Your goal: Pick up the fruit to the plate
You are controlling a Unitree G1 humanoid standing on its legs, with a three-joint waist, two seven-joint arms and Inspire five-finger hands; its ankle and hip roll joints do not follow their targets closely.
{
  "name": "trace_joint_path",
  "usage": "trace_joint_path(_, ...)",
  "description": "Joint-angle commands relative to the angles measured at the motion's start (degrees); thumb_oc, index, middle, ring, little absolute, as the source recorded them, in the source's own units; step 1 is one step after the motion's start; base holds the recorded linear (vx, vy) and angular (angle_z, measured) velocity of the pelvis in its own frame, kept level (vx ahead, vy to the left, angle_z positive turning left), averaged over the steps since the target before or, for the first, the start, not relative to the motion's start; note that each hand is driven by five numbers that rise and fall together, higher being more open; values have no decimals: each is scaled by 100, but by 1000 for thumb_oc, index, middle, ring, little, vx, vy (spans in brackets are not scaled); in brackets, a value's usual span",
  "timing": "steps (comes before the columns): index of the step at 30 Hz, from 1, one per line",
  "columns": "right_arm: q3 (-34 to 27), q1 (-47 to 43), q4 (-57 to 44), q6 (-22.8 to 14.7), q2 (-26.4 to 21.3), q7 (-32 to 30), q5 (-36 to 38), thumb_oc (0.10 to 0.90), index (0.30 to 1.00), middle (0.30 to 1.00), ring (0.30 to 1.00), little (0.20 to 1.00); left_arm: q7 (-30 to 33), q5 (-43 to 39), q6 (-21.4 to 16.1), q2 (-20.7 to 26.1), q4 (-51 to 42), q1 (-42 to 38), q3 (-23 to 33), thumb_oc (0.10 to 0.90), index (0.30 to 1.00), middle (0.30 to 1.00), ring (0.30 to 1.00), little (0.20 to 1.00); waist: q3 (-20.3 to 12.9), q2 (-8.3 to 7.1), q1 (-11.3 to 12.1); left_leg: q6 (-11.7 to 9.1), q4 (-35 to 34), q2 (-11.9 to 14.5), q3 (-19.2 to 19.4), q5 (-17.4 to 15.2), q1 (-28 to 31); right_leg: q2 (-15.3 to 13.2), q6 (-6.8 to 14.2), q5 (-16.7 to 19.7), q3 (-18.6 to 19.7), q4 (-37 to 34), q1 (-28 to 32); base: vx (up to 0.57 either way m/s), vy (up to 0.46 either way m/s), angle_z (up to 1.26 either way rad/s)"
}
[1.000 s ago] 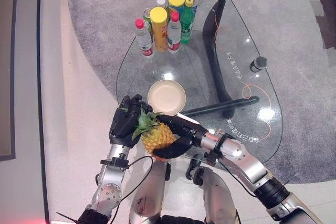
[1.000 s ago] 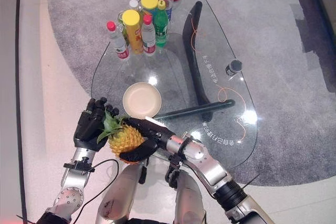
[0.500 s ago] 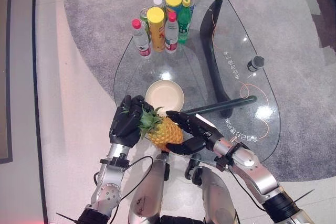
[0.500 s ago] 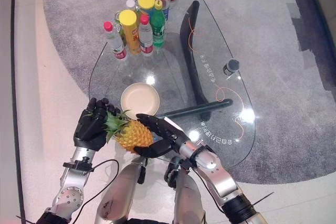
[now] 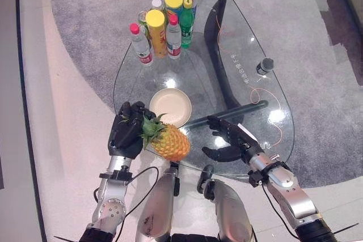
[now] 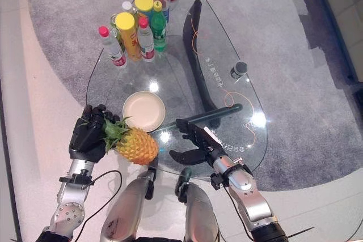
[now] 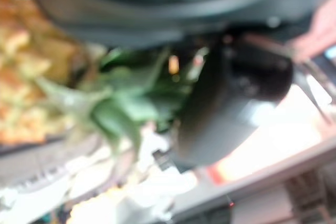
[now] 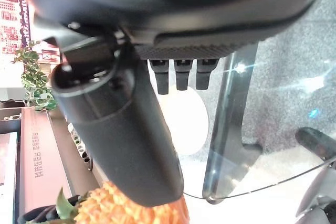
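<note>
Pineapple (image 5: 171, 143), yellow-orange with a green leafy crown, hangs at the near edge of the clear glass worktop (image 5: 266, 103), held by its crown in the left robot hand (image 5: 126, 134). That hand's dark fingers are curled round the leaves, and the leaves hide much of them in the head views; its own wrist view is blurred, showing green leaves and the thumb (image 7: 231, 103) closing beside them, with the fruit's body only a yellow smear at one side. The fruit lies tilted, crown toward the left hand and body pointing toward the right robot hand (image 5: 229, 140).

The right robot hand is well apart from the fruit, over the glass, with fingers (image 5: 218, 126) straight and spread and the thumb held away below them, holding nothing. Its wrist view shows fingertips (image 8: 178, 77) in a row, the round cream plate (image 8: 189, 124) past them partly covered by the thumb, and a part of the pineapple cut off at the frame's edge.

The plate (image 5: 170, 107) sits bare on the glass just beyond the fruit's crown, not touching it. At the far end of the worktop stands a cluster of plastic bottles and yellow-lidded tubes (image 5: 161, 26); those behind are partly hidden by those in front. A small dark cylinder (image 5: 264, 66) stands alone near the right edge. A black curved table leg (image 5: 218, 55) shows through the glass above the grey carpet (image 5: 91, 21).
</note>
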Motion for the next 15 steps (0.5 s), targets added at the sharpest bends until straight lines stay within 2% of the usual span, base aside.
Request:
trace_joint_path(1,-161,-106,-832,-511,-76,119,85,800,900,900,900,900,-429,445,-500,-32,-1243,-143,339,100,300,300,300,200,-147,10,-64,304,1186,-59,65,-804,76,-75,362,1305,-77,-641,218,0,0,0)
trace_joint_path(4,-85,-77,-810,-431,-57,211,153,800,900,900,900,900,-264,907,-847,27,-1246,-221,365,100,300,300,300,200,-147,15,-68,288,1214,-43,64,-807,106,-82,363,1290,-75,-622,254,36,7,-3)
trace_joint_path(8,75,-52,-743,-310,20,304,178,800,900,900,900,900,347,1812,-1207,118,-1265,-396,387,100,300,300,300,200,-147,45,-74,271,1238,-52,63,-795,156,-85,362,1270,-54,-606,316,45,18,-4)
trace_joint_path(10,144,-37,-705,-222,27,329,223,800,900,900,900,900,938,2394,-1341,158,-1238,-468,415,100,300,300,300,200,-147,55,-78,263,1261,-60,61,-789,187,-91,363,1262,-44,-590,351,52,18,-2)
trace_joint_path(11,158,-32,-696,-218,31,333,222,800,900,900,900,900,1014,2475,-1361,163,-1223,-479,420,100,300,300,300,200,-147,57,-80,261,1264,-58,61,-788,195,-93,363,1259,-42,-588,359,64,33,-4)
trace_joint_path(12,229,-2,-654,-161,56,359,241,800,900,900,900,900,1436,2831,-1409,178,-1154,-538,454,100,300,300,300,200,-147,68,-89,258,1283,-64,62,-780,230,-96,359,1246,-23,-572,399,68,34,-8)
trace_joint_path(15,350,63,-557,-112,98,395,293,800,900,900,900,900,1930,3277,-1489,217,-1020,-589,498,100,300,300,300,200,-147,79,-98,256,1322,-83,66,-776,284,-96,358,1233,13,-555,463,80,31,-6)
